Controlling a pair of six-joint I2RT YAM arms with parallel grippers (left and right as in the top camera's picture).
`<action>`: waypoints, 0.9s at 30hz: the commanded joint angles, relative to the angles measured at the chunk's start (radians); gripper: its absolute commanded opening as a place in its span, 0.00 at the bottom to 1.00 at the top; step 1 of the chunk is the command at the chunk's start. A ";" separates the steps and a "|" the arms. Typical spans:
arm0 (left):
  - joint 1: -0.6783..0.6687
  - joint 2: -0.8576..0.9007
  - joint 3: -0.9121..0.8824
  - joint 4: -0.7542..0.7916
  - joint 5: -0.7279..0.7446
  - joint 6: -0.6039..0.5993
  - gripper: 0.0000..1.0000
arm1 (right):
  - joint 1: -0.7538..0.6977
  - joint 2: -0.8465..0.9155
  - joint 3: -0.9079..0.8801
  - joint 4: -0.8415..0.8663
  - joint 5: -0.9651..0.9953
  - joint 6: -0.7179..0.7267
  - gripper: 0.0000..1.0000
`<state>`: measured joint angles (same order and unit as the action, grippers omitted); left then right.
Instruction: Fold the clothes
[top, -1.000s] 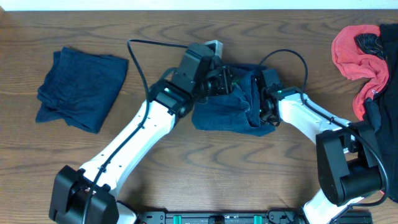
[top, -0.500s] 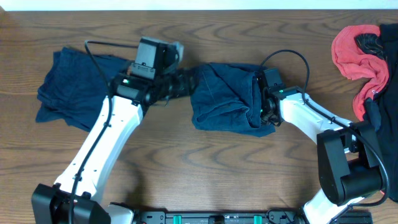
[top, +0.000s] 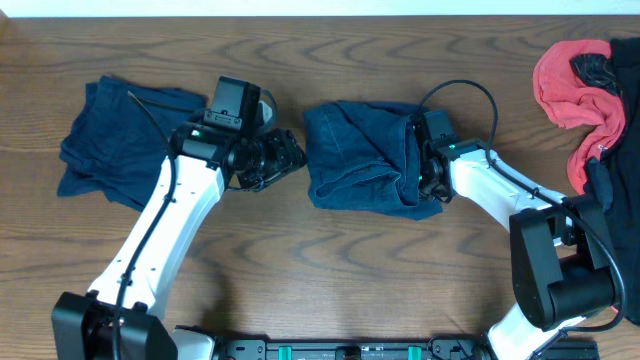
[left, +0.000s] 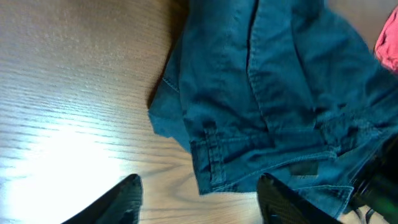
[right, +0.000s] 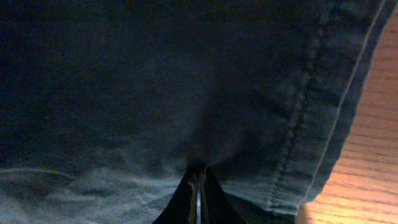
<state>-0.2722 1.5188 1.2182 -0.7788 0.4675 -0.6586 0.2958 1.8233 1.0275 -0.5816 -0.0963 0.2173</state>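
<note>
Dark navy shorts (top: 355, 155) lie folded over at the table's middle, seams and belt loops showing (left: 280, 93). A second navy garment (top: 125, 140) lies folded at the far left. My left gripper (top: 292, 155) hovers high just left of the shorts, open, with only the shorts' hem corner reaching between its fingertips (left: 202, 205). My right gripper (top: 425, 180) sits at the shorts' right edge. Its jaws are shut and the cloth (right: 155, 81) puckers at its tips (right: 198, 186).
A red cloth (top: 570, 85) and a dark garment (top: 620, 170) are piled at the right edge. Bare wood table (top: 330, 270) lies in front of the shorts. The right arm's cable (top: 470, 90) loops above the shorts.
My left gripper drew back leftward off the shorts, let go of the cloth and opened. The shorts settled into a folded heap. The right gripper stayed put.
</note>
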 joint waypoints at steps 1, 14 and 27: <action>-0.004 -0.003 -0.045 0.016 0.014 -0.130 0.66 | -0.009 0.011 -0.020 -0.015 0.018 0.010 0.04; -0.081 -0.003 -0.162 0.244 0.018 -0.241 0.67 | -0.009 0.011 -0.020 -0.016 0.018 0.010 0.04; -0.122 0.055 -0.170 0.267 0.019 -0.319 0.67 | -0.009 0.011 -0.020 -0.016 0.018 0.010 0.03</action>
<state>-0.3756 1.5417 1.0542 -0.5137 0.4801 -0.9371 0.2958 1.8229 1.0275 -0.5823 -0.0959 0.2192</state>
